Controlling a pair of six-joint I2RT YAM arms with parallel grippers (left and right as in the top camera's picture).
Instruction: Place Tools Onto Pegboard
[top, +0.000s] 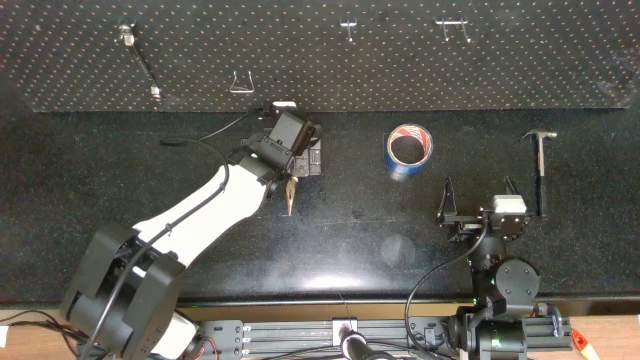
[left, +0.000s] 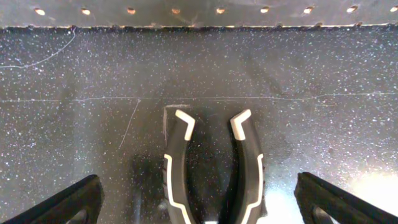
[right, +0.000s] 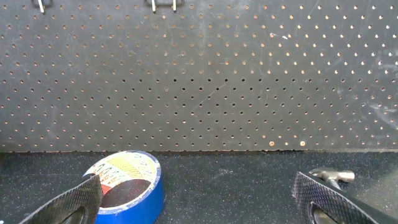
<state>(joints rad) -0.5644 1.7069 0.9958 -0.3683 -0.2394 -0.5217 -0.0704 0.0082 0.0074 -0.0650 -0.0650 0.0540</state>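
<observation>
Dark speckled worktop (top: 380, 250), pegboard (top: 400, 60) behind. My left gripper (left: 199, 190) spread wide, straddling pliers (left: 175, 168) flat on worktop near pegboard edge. My right gripper (top: 478, 198) wide, empty, near tape roll (top: 408, 150) and hammer (top: 541, 165).

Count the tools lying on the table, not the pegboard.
3: pliers below the open left gripper, blue tape roll right of centre, hammer at the far right. The left arm could hide more.

Pegboard (top: 400, 60) spans the top of the frame, wrench (top: 140, 62) on its upper left. Below, on the table (top: 350, 230): pliers (top: 289, 195) at centre, tape (top: 408, 150) right of them, hammer (top: 541, 160) far right.
</observation>
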